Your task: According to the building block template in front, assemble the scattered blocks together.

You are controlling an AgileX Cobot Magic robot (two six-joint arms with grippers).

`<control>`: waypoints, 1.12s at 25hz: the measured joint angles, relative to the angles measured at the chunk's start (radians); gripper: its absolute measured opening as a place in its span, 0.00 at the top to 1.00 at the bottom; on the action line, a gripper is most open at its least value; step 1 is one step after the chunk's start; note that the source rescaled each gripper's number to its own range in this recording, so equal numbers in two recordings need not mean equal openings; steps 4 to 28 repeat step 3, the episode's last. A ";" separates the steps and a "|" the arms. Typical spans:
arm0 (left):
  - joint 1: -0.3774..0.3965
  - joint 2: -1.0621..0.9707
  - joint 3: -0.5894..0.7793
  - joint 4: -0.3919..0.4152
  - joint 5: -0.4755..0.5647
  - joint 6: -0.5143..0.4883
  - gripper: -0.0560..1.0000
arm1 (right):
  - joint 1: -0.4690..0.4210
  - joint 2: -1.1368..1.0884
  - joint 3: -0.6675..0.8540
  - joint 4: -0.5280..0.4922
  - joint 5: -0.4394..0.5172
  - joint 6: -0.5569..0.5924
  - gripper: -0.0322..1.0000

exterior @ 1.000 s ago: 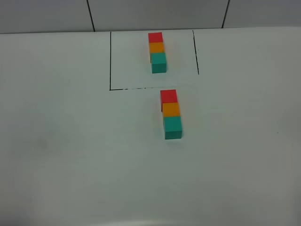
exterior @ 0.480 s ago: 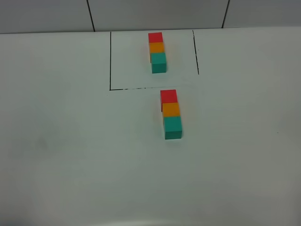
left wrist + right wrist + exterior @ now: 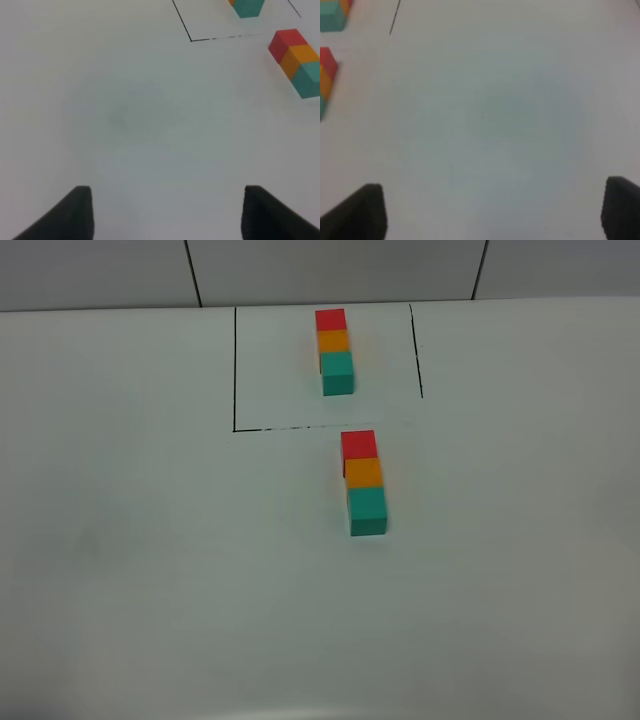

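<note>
Lying as a touching row of red, orange and teal-green, the scattered blocks (image 3: 363, 483) are found on the white table (image 3: 150, 570) just outside the black outlined box (image 3: 235, 370), inside which the building block template (image 3: 334, 350) sits in the same colour order. Both rows are set with their long axis running away from the robot, red at the far end, so the copy is judged complete, though whether its faces are perfectly flush cannot be told from the high view.

Neither arm is seen from above. The left gripper (image 3: 167, 212) is held with its jaws wide apart over bare table, the assembled row being well apart from it, ahead and toward the robot's right. The right gripper (image 3: 492, 210) is likewise spread and empty, with the row off toward the robot's left. Neither arm is clearly nearer.
</note>
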 joint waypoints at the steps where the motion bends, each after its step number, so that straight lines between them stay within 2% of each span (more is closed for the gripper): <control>1: 0.000 0.000 0.000 0.000 0.000 0.000 0.60 | 0.000 0.000 0.000 0.000 0.000 0.000 0.25; 28: 0.000 0.000 0.000 0.000 0.000 0.000 0.60 | 0.000 0.000 0.000 0.000 0.000 0.000 0.25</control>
